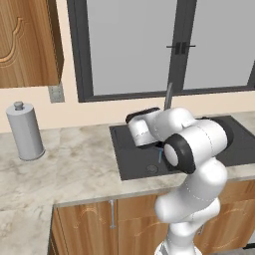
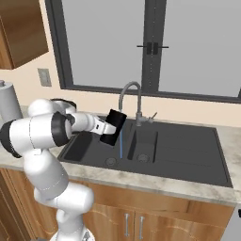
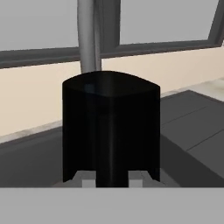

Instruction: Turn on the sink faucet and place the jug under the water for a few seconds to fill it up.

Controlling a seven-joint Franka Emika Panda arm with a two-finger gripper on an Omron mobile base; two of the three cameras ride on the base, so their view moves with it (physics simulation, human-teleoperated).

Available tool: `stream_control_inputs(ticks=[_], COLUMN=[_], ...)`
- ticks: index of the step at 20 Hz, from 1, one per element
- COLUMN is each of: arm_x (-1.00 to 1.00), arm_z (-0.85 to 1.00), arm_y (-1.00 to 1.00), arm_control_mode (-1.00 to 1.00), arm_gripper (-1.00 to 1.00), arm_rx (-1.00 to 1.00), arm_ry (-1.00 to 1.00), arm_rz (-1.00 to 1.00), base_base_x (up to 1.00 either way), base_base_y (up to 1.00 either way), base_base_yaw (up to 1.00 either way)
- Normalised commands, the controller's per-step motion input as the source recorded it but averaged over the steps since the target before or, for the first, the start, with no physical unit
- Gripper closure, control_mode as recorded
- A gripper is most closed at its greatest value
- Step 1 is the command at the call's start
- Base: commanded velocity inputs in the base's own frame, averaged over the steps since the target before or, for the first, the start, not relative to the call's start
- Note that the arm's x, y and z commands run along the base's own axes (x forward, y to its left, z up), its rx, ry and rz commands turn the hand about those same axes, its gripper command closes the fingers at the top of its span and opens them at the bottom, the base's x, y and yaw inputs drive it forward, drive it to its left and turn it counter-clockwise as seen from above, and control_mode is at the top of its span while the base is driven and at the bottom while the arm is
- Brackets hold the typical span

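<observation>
The black jug (image 2: pixel 113 126) hangs tilted over the left basin of the dark sink (image 2: pixel 188 146), just below the spout of the grey gooseneck sink faucet (image 2: pixel 130 89). My gripper (image 2: pixel 106 128) is shut on the jug from the left. In the hand view the jug (image 3: pixel 111 127) stands right in front of the fingertips (image 3: pixel 89 182), with the faucet (image 3: pixel 89 35) behind it. A thin blue stream of water (image 2: pixel 121 146) falls past the jug's right edge into the basin. I cannot tell whether it enters the jug. The faucet's small lever (image 2: pixel 153 116) sticks out to the right. The water (image 1: pixel 160 155) also shows beside my arm.
A grey metal canister (image 1: pixel 25 130) with a knobbed lid stands on the marble counter (image 1: pixel 74 164) to the left of the sink (image 1: pixel 134 159). A wooden wall cabinet (image 1: pixel 30 42) hangs at upper left. A dark-framed window (image 2: pixel 150 47) runs behind the faucet.
</observation>
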Motion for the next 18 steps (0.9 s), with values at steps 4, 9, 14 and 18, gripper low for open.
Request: stream_control_inputs(ticks=[4,9,14,18], arm_x=[0.02,0.02,0.00,0.01], arm_z=[-0.36,-0.14,-0.01,-0.04], arm_y=[0.00,0.09,0.02,0.06], arm_control_mode=[-1.00,-1.00,-1.00,-1.00], arm_gripper=[1.00,1.00,1.00,1.00], arm_rx=[-0.07,-0.05,-0.01,-0.03], arm_ry=[0.00,0.00,-0.03,-0.09], arm_rz=[0.00,0.00,0.00,0.00], base_base_x=[0.00,0.00,0.00,0.00], base_base_y=[0.00,0.00,0.00,0.00], base_base_yaw=[0.00,0.00,0.00,0.00])
